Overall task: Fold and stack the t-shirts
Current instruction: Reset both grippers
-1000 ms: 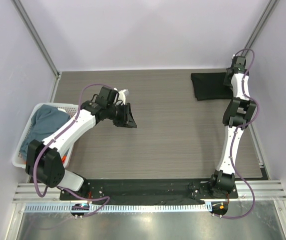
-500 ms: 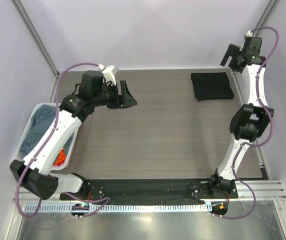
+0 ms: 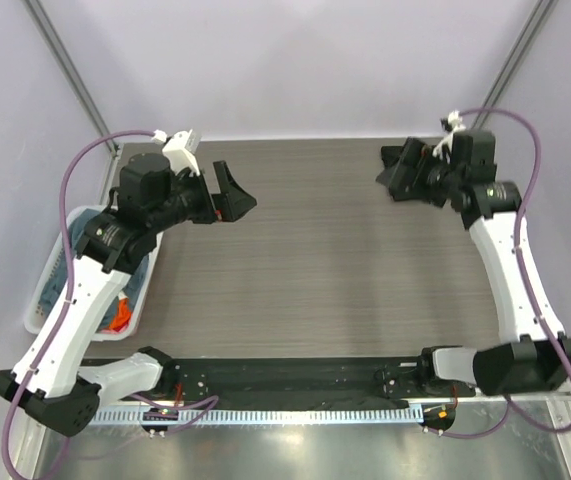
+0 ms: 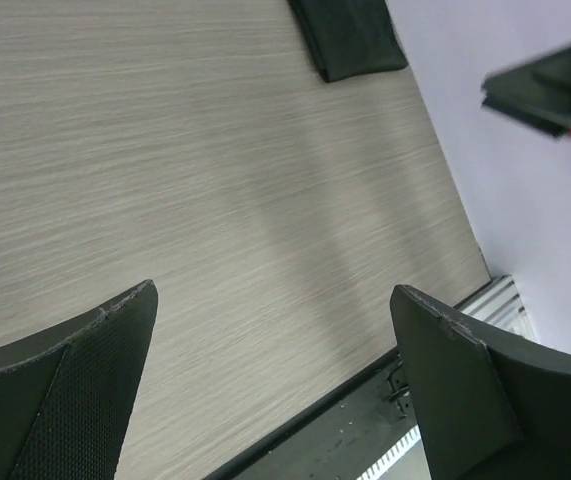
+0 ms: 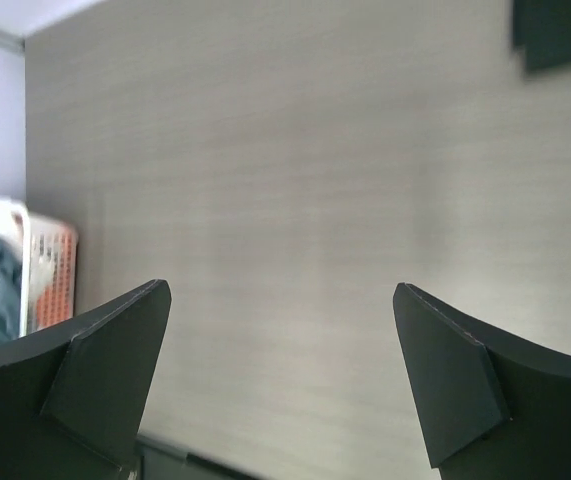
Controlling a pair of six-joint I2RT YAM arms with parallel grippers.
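A folded black t-shirt (image 4: 350, 35) lies at the table's back right; it also shows in the right wrist view as the black t-shirt (image 5: 560, 30). In the top view my right gripper (image 3: 392, 172) hangs open in front of it and covers most of it. A slate blue-grey t-shirt (image 3: 65, 280) and an orange one (image 3: 118, 318) lie in the white basket (image 3: 37, 318) at the left. My left gripper (image 3: 235, 195) is raised over the table's back left, open and empty. Both wrist views show wide jaws with bare table between them: left gripper (image 4: 273, 292), right gripper (image 5: 281, 287).
The basket (image 5: 47, 262) sits against the left table edge, under the left arm. A black rail (image 3: 295, 375) runs along the near edge by the arm bases. Lilac walls close the back and both sides. Wood-grain tabletop (image 3: 335, 270) lies between the arms.
Both grippers have opened. The left arm lifted and drew back toward the left. The right arm swung up from the black t-shirt, then round to point left above it.
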